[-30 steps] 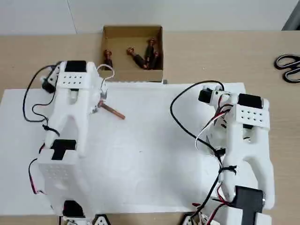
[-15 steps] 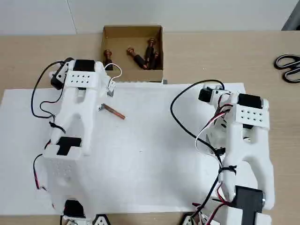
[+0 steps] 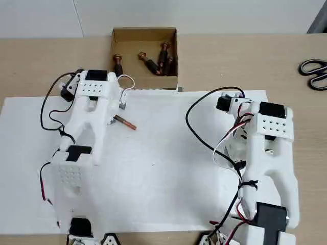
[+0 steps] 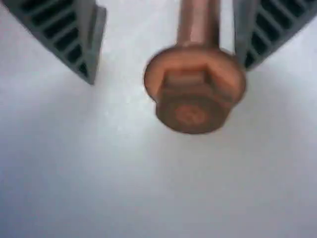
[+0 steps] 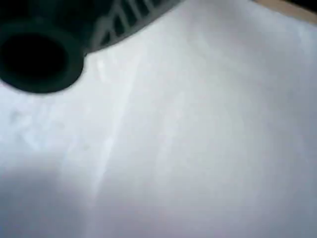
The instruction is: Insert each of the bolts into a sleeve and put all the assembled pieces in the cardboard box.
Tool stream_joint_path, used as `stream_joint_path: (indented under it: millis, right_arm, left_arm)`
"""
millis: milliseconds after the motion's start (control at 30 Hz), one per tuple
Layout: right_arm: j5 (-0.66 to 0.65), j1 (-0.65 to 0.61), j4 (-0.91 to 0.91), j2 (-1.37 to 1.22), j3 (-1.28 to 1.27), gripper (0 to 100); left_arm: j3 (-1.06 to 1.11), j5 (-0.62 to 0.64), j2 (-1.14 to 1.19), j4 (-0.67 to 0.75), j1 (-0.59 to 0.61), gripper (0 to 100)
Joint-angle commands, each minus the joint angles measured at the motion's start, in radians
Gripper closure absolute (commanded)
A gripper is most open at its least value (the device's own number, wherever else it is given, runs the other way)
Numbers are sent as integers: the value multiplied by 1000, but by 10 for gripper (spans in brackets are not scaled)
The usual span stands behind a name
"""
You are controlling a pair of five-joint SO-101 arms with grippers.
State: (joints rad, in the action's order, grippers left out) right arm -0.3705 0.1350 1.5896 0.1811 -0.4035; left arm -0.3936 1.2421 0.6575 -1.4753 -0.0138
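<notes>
Bare white sheet [image 3: 168, 173] open toward the middle, cardboard box [image 3: 148, 80] wall near beyond; lying flat on the sheet between the left gripper's [image 4: 167, 67] parted fingers [image 4: 69, 29], a copper bolt [image 4: 194, 94] with flanged hex head and smooth shank.

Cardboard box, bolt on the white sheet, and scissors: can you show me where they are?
Cardboard box [image 3: 148, 81]: high view, on its front wall.
Bolt [image 3: 125, 123]: high view, on the middle of its shaft.
Scissors [image 3: 320, 75]: high view, where the two handle loops meet.
</notes>
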Motion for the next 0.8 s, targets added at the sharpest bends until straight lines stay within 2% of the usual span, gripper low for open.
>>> stream_joint_path:
  millis: [0, 100, 300, 500, 633, 767]
  right_arm:
    - [3, 4, -4, 31, 6, 995]
    - [5, 4, -2, 35, 6, 995]
    - [5, 4, -1, 38, 6, 995]
    - [5, 4, -1, 38, 6, 995]
    - [5, 4, -1, 39, 6, 995]
    - [5, -4, 28, 44, 20, 995]
  left_arm:
    - [-31, -5, 14, 23, 3, 824]
    - [-31, -3, 48, 38, 3, 849]
    - [-33, -3, 75, 86, 3, 991]
    - [-65, -3, 68, 77, 2, 993]
    - [-165, -3, 68, -3, -3, 993]
    - [-355, -17, 68, -137, -18, 993]
